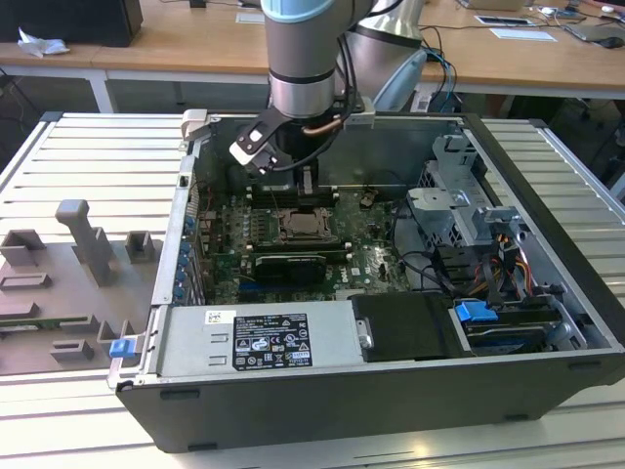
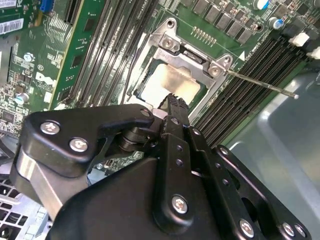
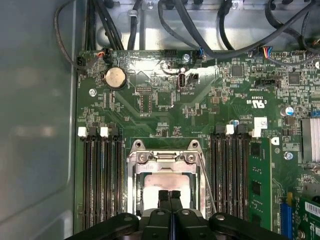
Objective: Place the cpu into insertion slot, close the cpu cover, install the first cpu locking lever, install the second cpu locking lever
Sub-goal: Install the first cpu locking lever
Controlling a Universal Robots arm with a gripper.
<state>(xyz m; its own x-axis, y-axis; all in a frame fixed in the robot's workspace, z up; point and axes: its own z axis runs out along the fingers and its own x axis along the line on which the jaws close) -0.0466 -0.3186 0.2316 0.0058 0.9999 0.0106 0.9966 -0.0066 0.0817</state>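
The gripper point(image 3: 170, 196) hangs low inside the open computer case point(image 1: 547, 322). Its two black fingers point(image 3: 164, 197) are pressed together with nothing between them, and their tips sit just above the cpu point(image 3: 167, 181).

The cpu lies flat in the insertion slot point(image 1: 289, 231), silvery face up. The cpu cover point(image 3: 136, 175) lies down around it, and the chip shows through its window. In the second wrist view a thin metal lever rod point(image 2: 260, 82) juts at a slant from one corner of the socket. Its end hangs free past the black memory slots point(image 3: 102, 185), which run close along two opposite sides of the socket.

In the exterior view, taking the socket as the centre of the dial:
- **12 o'clock:** the arm point(image 1: 303, 68) comes down here and hides part of the green motherboard point(image 1: 376, 256).
- **6 o'clock:** a long black card point(image 1: 288, 266) lies just beyond the nearer memory slots. Further along the same line is the grey power supply point(image 1: 259, 342) with its label.
- **3 o'clock:** a metal drive cage point(image 1: 459, 210) stands here, with loose black cables point(image 1: 425, 264) trailing beside it.
- **4 o'clock:** a blue tab point(image 1: 476, 315) sits near the case wall.
- **9 o'clock:** a grey fixture plate point(image 1: 68, 283) with upright blocks lies outside the case on the slatted table point(image 1: 88, 147).

A coin battery point(image 3: 115, 77) sits on the board, well apart from the socket.
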